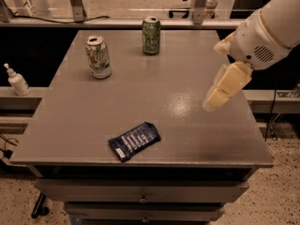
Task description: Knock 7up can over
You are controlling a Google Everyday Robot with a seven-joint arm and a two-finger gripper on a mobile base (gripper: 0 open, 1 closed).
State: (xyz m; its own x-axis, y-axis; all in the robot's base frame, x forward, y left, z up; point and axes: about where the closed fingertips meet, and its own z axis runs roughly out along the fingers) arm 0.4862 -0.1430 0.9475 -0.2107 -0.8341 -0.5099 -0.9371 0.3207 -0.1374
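The 7up can point(98, 56) stands upright at the back left of the grey table point(140, 102). It is white and silver with green lettering and a silver top. The gripper point(222, 88) hangs from the white arm at the right, above the table's right part, far from the can. Its cream fingers point down and left toward the table.
A darker green can point(151, 35) stands upright near the table's back edge. A dark blue snack packet point(134, 140) lies flat near the front edge. A white pump bottle point(18, 80) sits on a ledge to the left. Drawers run under the table's front.
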